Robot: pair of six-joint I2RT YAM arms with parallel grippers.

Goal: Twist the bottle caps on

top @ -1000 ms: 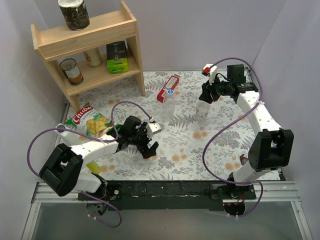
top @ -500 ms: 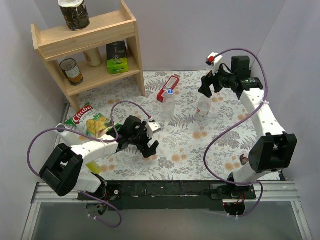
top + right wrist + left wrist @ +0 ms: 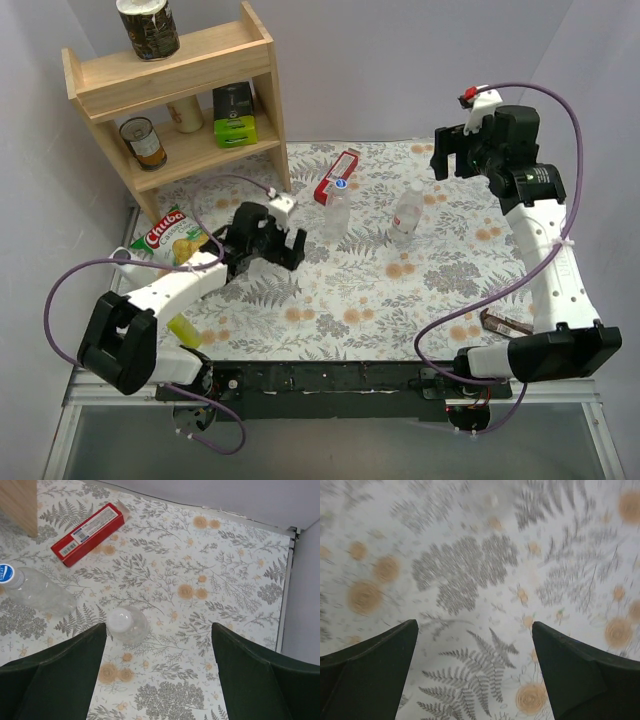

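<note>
Two clear bottles stand upright mid-table. The left bottle (image 3: 337, 215) (image 3: 40, 595) carries a blue-and-white cap (image 3: 340, 185) (image 3: 6, 573). The right bottle (image 3: 404, 218) (image 3: 134, 627) carries a pale whitish cap (image 3: 408, 190) (image 3: 120, 619). My right gripper (image 3: 452, 160) (image 3: 157, 626) hangs open, high above and to the right of the whitish-capped bottle, holding nothing. My left gripper (image 3: 277, 248) (image 3: 475, 624) is open over bare floral cloth, left of the blue-capped bottle, nothing between its fingers.
A flat red box (image 3: 338, 175) (image 3: 92, 532) lies behind the bottles. A wooden shelf (image 3: 180, 95) with cans stands at the far left, a chips bag (image 3: 175, 240) in front of it. A small brown item (image 3: 505, 322) lies near the right edge.
The right gripper opened, let go of the whitish-capped bottle and rose away to the back right. The left arm swung further from the near edge, toward the bottles.
</note>
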